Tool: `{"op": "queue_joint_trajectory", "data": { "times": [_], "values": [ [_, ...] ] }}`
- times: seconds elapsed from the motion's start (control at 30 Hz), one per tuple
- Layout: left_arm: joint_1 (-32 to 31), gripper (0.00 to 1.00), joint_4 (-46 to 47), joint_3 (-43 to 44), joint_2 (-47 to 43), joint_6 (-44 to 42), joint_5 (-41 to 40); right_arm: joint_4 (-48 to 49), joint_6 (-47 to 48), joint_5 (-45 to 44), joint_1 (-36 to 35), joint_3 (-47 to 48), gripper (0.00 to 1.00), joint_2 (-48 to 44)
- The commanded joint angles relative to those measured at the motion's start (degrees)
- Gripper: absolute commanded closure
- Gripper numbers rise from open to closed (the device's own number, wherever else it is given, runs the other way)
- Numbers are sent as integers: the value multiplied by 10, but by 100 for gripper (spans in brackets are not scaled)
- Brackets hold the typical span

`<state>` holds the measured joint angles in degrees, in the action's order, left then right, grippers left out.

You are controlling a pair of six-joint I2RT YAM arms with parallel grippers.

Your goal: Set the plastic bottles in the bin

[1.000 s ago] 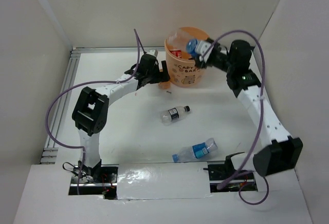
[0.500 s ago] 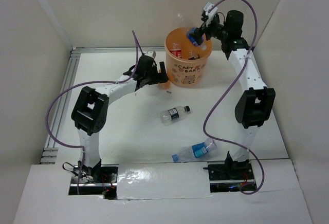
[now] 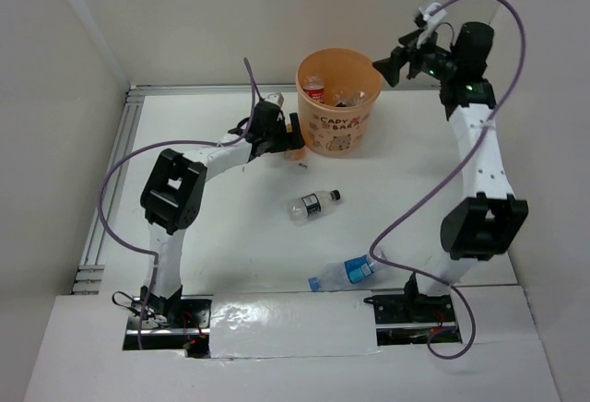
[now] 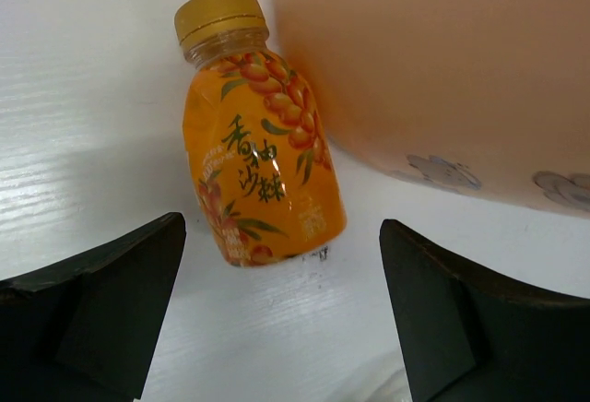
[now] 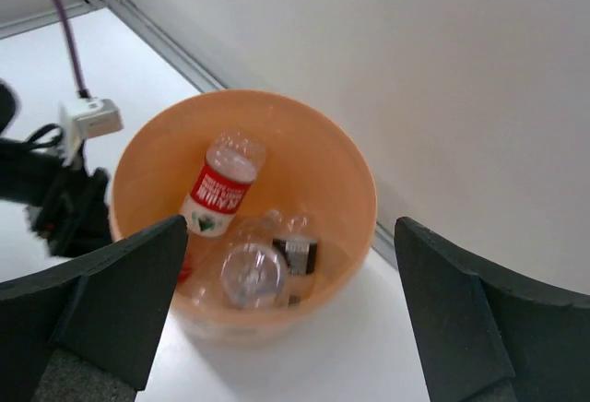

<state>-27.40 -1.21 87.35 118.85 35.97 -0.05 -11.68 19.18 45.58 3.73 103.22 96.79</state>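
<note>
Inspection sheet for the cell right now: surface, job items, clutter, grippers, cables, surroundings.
Surface: white table, bottles lying loose on it.
Job's things: orange bin upright at the far side, holding a red-label bottle and other clear ones, count unclear. The black-label bottle and blue-label bottle lie on the table. The orange bottle lies right beside the bin; contact unclear.
Clutter: small dark speck near the bin, too small to identify.
Grippers: left gripper open, fingers either side of the orange bottle. Right gripper open, empty, raised beside the bin.
Cables: left purple cable loops wide; right purple cable hangs close to the blue-label bottle.
Surroundings: white walls; metal rail along the far edge.
</note>
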Motion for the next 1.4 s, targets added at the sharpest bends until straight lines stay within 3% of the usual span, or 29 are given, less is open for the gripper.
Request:
{"op": "queue_joint_trajectory", "data": {
  "times": [0.0,0.27,0.5,0.7,0.83,0.9,1.0,1.13,1.37],
  "values": [
    [-6,1,22,45,25,-11,-8,-16,-31,51,35,-71,0,-87],
    [-28,2,-38,108,81,-30,-81,-27,-25,89,74,-244,0,-221],
    [-28,17,-88,69,75,-30,-112,-57,-12,102,86,-302,0,-245],
    [-28,42,-90,-12,31,-30,-124,-72,20,114,97,-335,0,-274],
    [-28,65,-85,-48,-5,-30,-124,-94,38,119,97,-359,0,-303],
    [-28,82,-90,-58,-16,-30,-130,-94,38,125,102,-374,0,-319],
    [-23,92,-90,-87,-56,-30,-123,-105,38,136,102,-391,0,-333],
    [-23,100,-67,-127,-142,-42,-109,-111,44,136,102,-405,0,-358],
    [-23,100,-67,-135,-232,-49,-75,-111,44,146,108,-422,0,-369]
  ]
}}
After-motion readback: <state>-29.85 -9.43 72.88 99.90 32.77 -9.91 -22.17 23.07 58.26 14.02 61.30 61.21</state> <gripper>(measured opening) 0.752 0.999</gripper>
